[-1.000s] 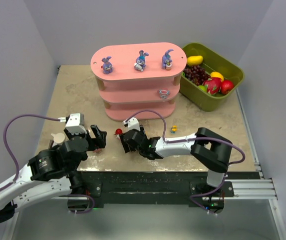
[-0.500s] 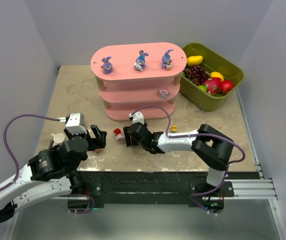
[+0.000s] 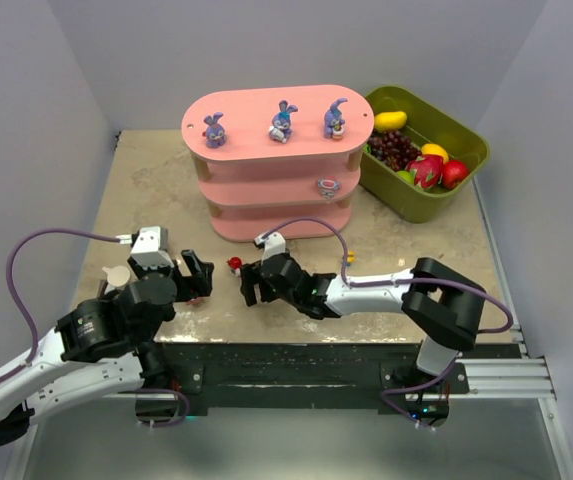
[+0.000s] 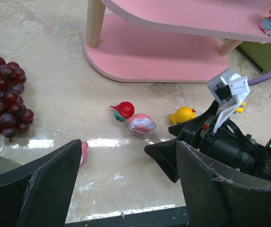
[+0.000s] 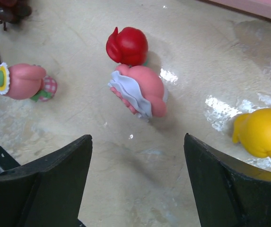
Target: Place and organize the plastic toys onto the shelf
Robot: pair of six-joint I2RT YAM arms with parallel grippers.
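Observation:
The pink shelf (image 3: 266, 110) holds three purple-blue bunnies (image 3: 283, 121) on its top board and a pink-and-white toy (image 3: 328, 186) on the middle board. On the table in front lie a small red toy (image 5: 127, 46), a pink-and-white toy (image 5: 140, 91) on its side, a yellow toy (image 5: 263, 132) and another pink toy (image 5: 24, 81). My right gripper (image 5: 137, 189) is open and empty, low over the table just short of the pink-and-white toy. My left gripper (image 4: 128, 189) is open and empty, with the right gripper (image 4: 173, 156) close beside it.
A dark red grape bunch (image 4: 5, 101) lies on the table left of the toys. The olive-green bin (image 3: 466, 135) with larger fake fruit stands at the back right. A small yellow toy (image 3: 348, 258) lies behind the right forearm.
My right arm has swung, its elbow going right, and its gripper has edged a little left near the red and pink toys. The left arm has not moved.

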